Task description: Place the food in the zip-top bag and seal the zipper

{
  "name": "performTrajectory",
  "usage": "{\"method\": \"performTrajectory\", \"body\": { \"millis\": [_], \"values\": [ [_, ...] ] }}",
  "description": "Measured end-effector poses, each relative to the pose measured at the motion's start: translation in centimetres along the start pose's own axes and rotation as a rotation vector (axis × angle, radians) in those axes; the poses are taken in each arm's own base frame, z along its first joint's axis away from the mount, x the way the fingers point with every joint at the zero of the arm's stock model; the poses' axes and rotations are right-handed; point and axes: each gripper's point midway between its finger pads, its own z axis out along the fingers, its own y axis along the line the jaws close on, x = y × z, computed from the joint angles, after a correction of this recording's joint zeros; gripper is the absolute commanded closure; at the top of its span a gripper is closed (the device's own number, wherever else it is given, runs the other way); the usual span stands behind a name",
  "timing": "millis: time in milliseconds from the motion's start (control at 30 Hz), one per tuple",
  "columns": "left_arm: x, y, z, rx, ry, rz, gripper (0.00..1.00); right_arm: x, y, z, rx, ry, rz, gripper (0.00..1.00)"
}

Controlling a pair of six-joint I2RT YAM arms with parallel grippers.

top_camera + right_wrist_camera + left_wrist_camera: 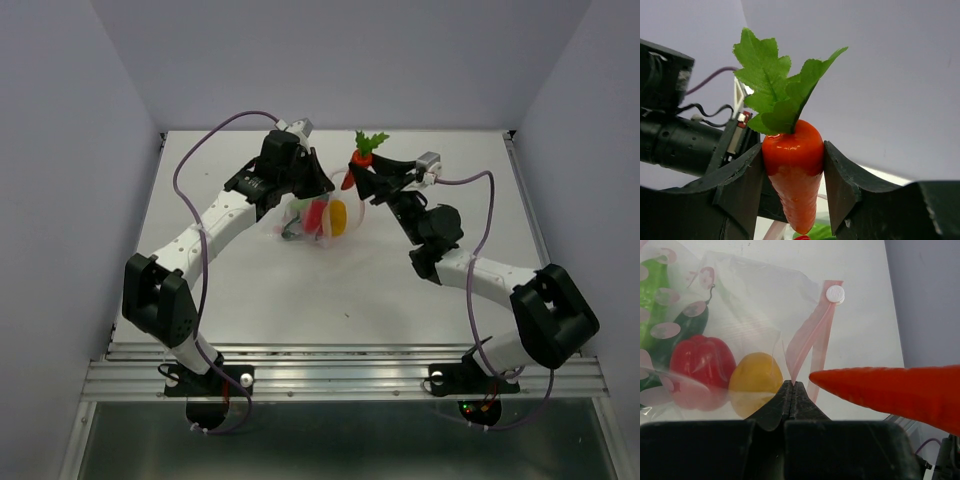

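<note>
The clear zip-top bag (312, 215) lies mid-table with the red pepper (701, 360), the yellow piece (756, 380), the dark green cucumber (687, 327) and a light green pod (652, 300) inside. My left gripper (792, 385) is shut on the bag's pink zipper strip (812, 337) and holds the mouth up. My right gripper (795, 165) is shut on the orange carrot (792, 170), tip down, its green top (777, 82) up. In the top view the carrot (362, 158) hangs right of the bag's mouth. In the left wrist view its tip (880, 390) points at the zipper.
The bag has a white slider (835, 293) at the zipper's far end. The white table (250, 290) ends in a metal rail at the near edge. Grey walls stand on three sides. The two arms are close together over the table's far middle.
</note>
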Motion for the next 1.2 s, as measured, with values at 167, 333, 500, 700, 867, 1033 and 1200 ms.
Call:
{"method": "performTrajectory", "body": {
  "millis": [167, 333, 500, 700, 867, 1033, 1200],
  "values": [
    [-0.1, 0.0, -0.2, -0.007, 0.007, -0.005, 1.0, 4.2, -0.5, -0.2, 0.032, 0.068, -0.015, 0.63],
    [-0.4, 0.0, -0.3, -0.009, 0.0, -0.01, 1.0, 8.0, -1.2, -1.2, 0.07, 0.143, -0.05, 0.61],
    [-0.3, 0.1, -0.4, -0.017, 0.007, -0.016, 1.0, 11.2, -2.5, -1.9, 0.112, 0.204, -0.068, 0.61],
    [-0.4, 0.2, -0.5, -0.019, 0.005, -0.022, 1.0, 14.7, -4.0, -3.0, 0.178, 0.273, -0.081, 0.61],
    [-0.5, 0.3, -0.5, -0.021, 0.004, -0.025, 1.0, 14.6, -3.9, -2.3, 0.181, 0.259, -0.079, 0.55],
    [-0.8, 0.5, -0.6, -0.024, 0.0, -0.038, 1.0, 14.6, -3.8, -2.2, 0.183, 0.254, -0.076, 0.51],
    [-1.2, 0.8, -0.6, -0.027, -0.009, -0.054, 1.0, 15.3, -3.3, -3.4, 0.178, 0.282, -0.07, 0.51]
  ]
}}
